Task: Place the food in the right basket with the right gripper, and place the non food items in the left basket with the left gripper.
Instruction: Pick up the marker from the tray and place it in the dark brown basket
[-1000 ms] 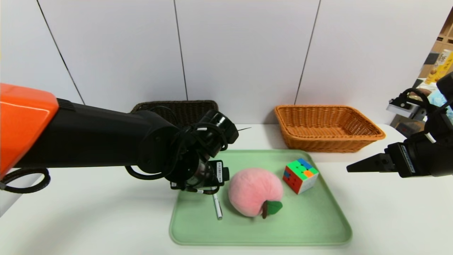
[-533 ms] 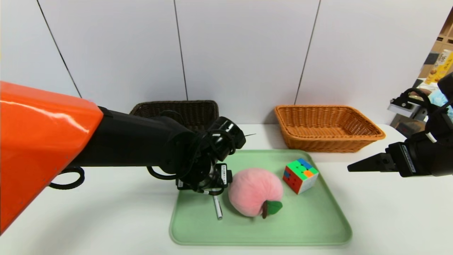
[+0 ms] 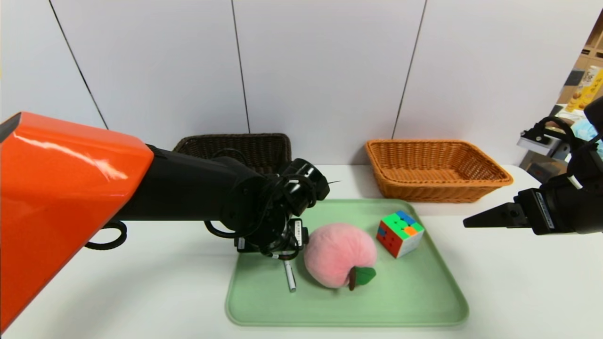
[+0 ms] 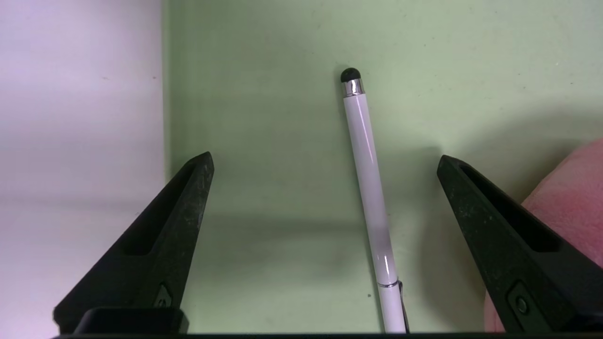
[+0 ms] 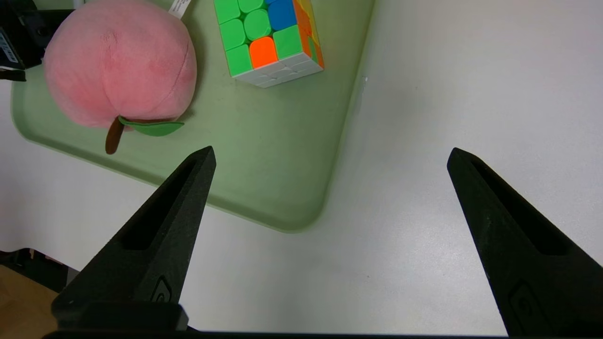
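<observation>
On the green tray (image 3: 424, 301) lay three things: one peach (image 3: 337, 254), one pen (image 3: 289, 278) and one cube (image 3: 399, 233); two baskets stood behind, one dark (image 3: 245, 147), one orange (image 3: 435, 169). The left gripper (image 4: 325, 160) hung over the pen, fingers wide, holding nothing; the right gripper (image 5: 330, 155) hung beside the tray, also wide and empty.

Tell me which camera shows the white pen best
The left wrist view: the pen lies nearly full length on the green tray between the open left gripper fingers. The head view shows only its lower end; the right wrist view, nothing.
</observation>
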Controlling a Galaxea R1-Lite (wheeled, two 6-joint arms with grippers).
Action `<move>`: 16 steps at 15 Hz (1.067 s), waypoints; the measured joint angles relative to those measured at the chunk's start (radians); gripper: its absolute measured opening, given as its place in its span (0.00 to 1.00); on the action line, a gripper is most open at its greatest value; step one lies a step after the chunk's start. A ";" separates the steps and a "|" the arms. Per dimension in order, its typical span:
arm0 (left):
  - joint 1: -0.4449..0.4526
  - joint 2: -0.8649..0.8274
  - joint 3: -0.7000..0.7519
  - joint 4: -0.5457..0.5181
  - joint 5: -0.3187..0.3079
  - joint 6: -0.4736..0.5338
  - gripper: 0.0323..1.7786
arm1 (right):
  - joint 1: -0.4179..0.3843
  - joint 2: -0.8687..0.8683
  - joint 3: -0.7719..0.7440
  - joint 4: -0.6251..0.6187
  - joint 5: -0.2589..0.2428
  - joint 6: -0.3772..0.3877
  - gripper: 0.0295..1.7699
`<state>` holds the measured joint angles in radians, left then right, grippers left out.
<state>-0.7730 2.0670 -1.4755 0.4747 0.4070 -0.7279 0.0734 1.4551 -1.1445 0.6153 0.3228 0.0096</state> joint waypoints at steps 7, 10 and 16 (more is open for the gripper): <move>0.000 0.005 0.000 0.000 -0.001 -0.001 0.95 | 0.000 -0.005 -0.001 -0.001 0.001 0.000 0.96; -0.001 0.006 0.000 0.000 -0.001 -0.001 0.95 | 0.000 -0.005 -0.001 -0.001 0.001 -0.001 0.96; -0.001 0.006 0.002 -0.001 -0.004 -0.011 0.95 | 0.000 -0.006 -0.001 -0.001 0.000 -0.001 0.96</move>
<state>-0.7740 2.0726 -1.4738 0.4738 0.4030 -0.7389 0.0734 1.4494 -1.1457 0.6143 0.3232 0.0081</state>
